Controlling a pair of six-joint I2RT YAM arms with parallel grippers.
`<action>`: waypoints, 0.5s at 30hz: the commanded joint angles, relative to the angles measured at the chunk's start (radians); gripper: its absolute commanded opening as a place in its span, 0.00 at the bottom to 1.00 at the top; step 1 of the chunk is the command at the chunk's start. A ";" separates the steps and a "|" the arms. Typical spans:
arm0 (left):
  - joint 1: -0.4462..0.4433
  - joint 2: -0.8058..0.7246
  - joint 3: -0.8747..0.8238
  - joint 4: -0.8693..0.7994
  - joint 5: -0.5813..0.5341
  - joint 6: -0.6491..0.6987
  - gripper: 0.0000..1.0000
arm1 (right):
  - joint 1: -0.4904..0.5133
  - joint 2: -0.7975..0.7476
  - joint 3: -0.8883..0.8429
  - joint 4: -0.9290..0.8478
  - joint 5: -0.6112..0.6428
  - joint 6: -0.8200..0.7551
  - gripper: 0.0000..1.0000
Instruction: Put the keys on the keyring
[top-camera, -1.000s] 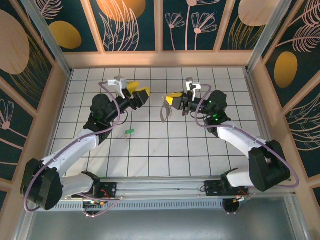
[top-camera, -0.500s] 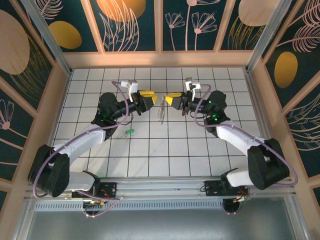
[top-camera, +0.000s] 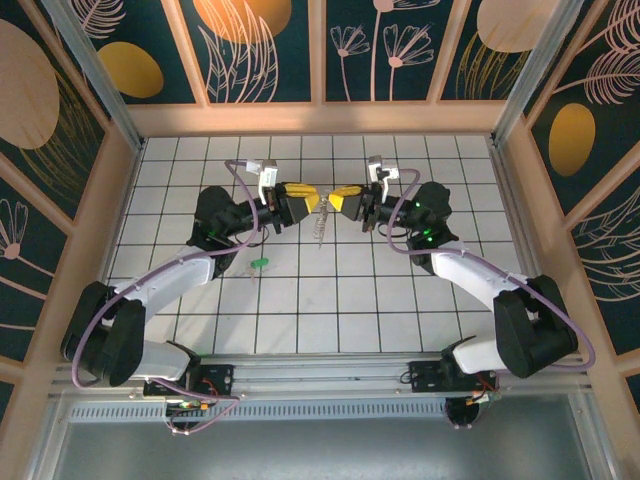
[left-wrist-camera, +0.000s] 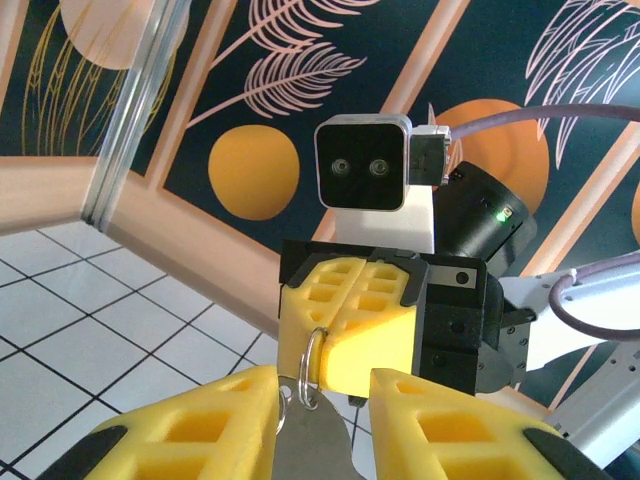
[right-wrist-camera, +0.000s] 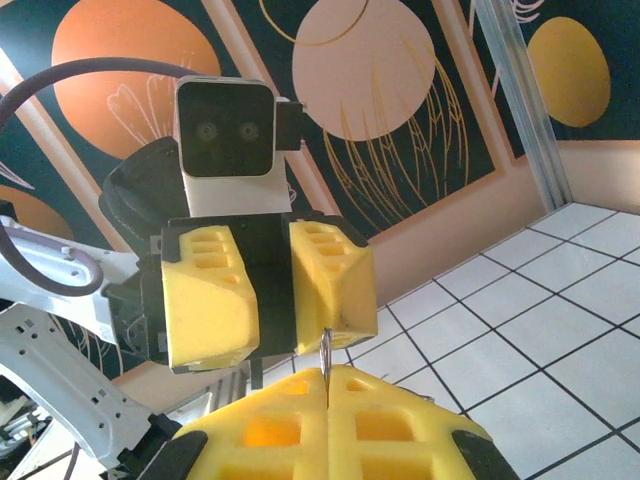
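Note:
My right gripper (top-camera: 338, 203) is shut on the keyring (top-camera: 320, 222), a thin silvery wire loop held above the tiled floor with silvery keys dangling below it. My left gripper (top-camera: 303, 200) faces it tip to tip. In the left wrist view the keyring (left-wrist-camera: 311, 365) sticks out of the shut yellow pads of the right gripper (left-wrist-camera: 330, 340). A flat silvery key (left-wrist-camera: 312, 445) hangs between the parted fingers of my left gripper (left-wrist-camera: 322, 382), nearer the left one. In the right wrist view the keyring (right-wrist-camera: 325, 348) stands edge-on above my right gripper (right-wrist-camera: 327, 378). A green-headed key (top-camera: 259, 264) lies on the floor.
The white tiled floor (top-camera: 330, 300) is ringed by wooden walls (top-camera: 320, 118) with patterned panels. Both arms reach in from the near edge and meet at the back middle. The green-headed key lies under the left arm's forearm side.
My left gripper has swung right until it meets the right gripper, and its jaws have narrowed a lot. The keyring now hangs straighter between the two grippers. The right arm has barely moved.

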 joint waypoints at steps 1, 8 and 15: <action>-0.001 0.012 0.027 0.051 0.028 -0.016 0.30 | 0.012 0.002 0.037 0.055 -0.023 -0.004 0.00; -0.004 0.024 0.026 0.076 0.034 -0.028 0.29 | 0.021 0.004 0.039 0.044 -0.021 -0.012 0.00; -0.020 0.038 0.037 0.079 0.048 -0.029 0.28 | 0.027 0.004 0.039 0.044 -0.019 -0.014 0.00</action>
